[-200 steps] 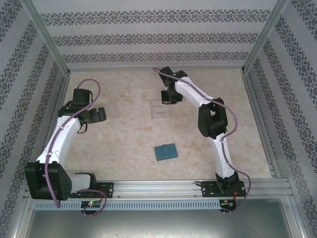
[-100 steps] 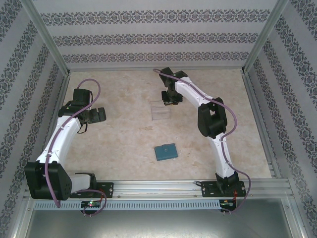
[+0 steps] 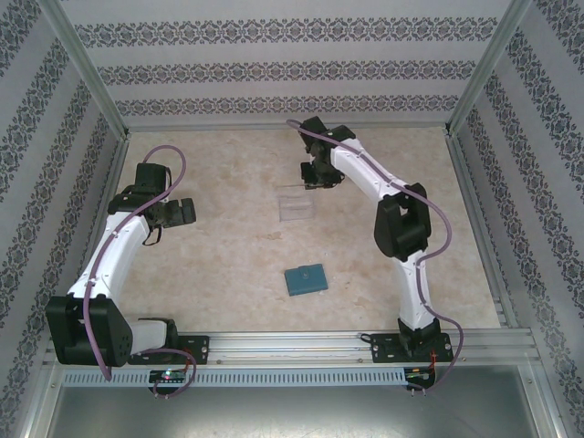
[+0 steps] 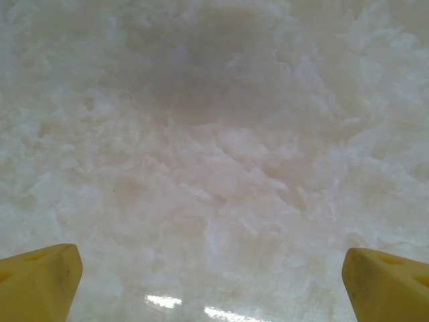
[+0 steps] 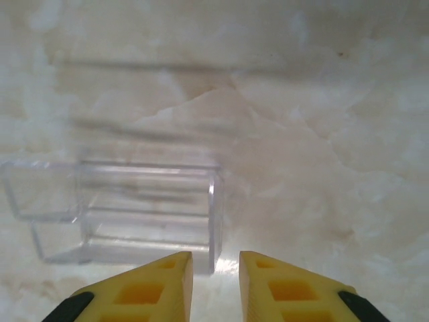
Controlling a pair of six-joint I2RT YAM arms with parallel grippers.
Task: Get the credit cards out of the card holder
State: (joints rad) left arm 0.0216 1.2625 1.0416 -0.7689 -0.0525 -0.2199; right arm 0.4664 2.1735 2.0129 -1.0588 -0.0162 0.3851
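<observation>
The teal-blue card holder (image 3: 306, 278) lies flat on the table, near the middle front, apart from both arms. The credit cards are hidden from view. My right gripper (image 3: 316, 183) hovers at the back of the table, just right of a clear plastic piece (image 3: 295, 206). In the right wrist view its yellow fingers (image 5: 167, 282) stand a little apart, and the right gripper (image 5: 216, 258) is open with nothing in it. The clear plastic piece (image 5: 147, 211) lies just ahead and to the left. My left gripper (image 3: 180, 212) hangs over bare table at the left. The left gripper (image 4: 211, 282) is wide open.
Patterned walls and metal frame posts (image 3: 91, 73) close in the table on three sides. A metal rail (image 3: 292, 351) runs along the near edge by the arm bases. Bare marble-look table (image 3: 228, 265) lies between the arms around the card holder.
The right gripper has parted its jaws slightly and risen a little beside the clear plastic piece. Its elbow has swung right. The left arm has not moved.
</observation>
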